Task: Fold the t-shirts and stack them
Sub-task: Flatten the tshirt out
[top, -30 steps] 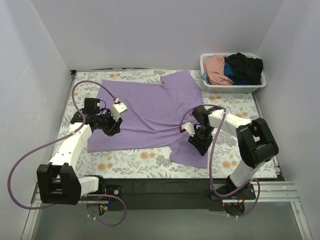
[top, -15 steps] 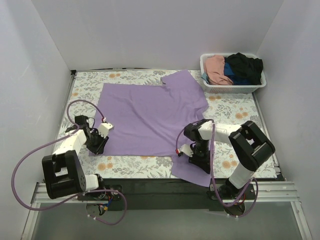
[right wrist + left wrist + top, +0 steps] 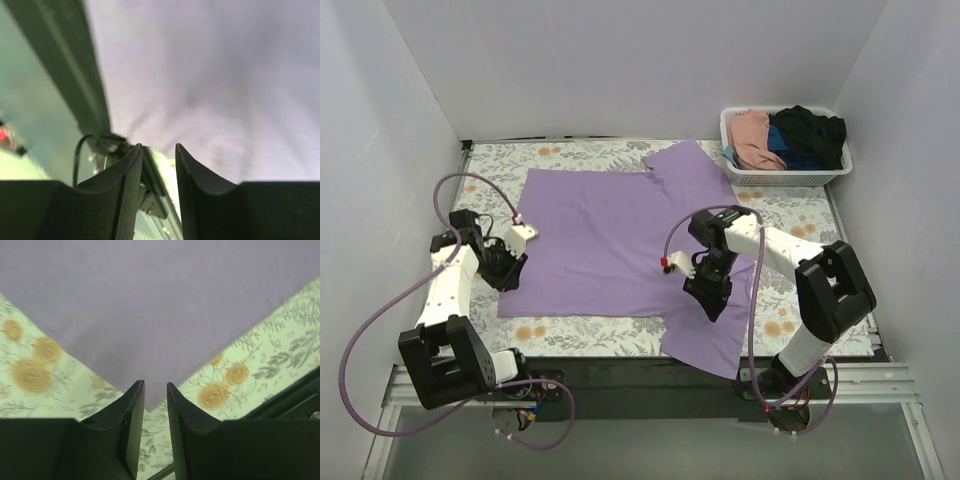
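Observation:
A large lavender t-shirt (image 3: 610, 230) lies spread flat on the floral table, one sleeve trailing over the near edge at the right. My left gripper (image 3: 508, 272) is low at the shirt's near-left corner. In the left wrist view its jaws (image 3: 155, 385) stand a narrow gap apart, with the shirt's corner (image 3: 165, 305) just beyond the tips and nothing gripped. My right gripper (image 3: 708, 298) hovers over the shirt's near-right part. In the right wrist view it (image 3: 159, 146) is open and empty, with the blurred shirt (image 3: 215, 75) beyond it. Pink (image 3: 752, 138), blue (image 3: 790, 157) and black (image 3: 810, 128) shirts lie in the basket.
A white slatted basket (image 3: 785, 179) stands at the far right corner of the table. White walls close in the left, back and right sides. The table's dark front rail (image 3: 640, 375) runs along the near edge, between the two arm bases.
The shirt has been drawn flat and toward the near edge. The left gripper went from on the shirt to its near-left corner. The right gripper dipped to the near edge, then came back up.

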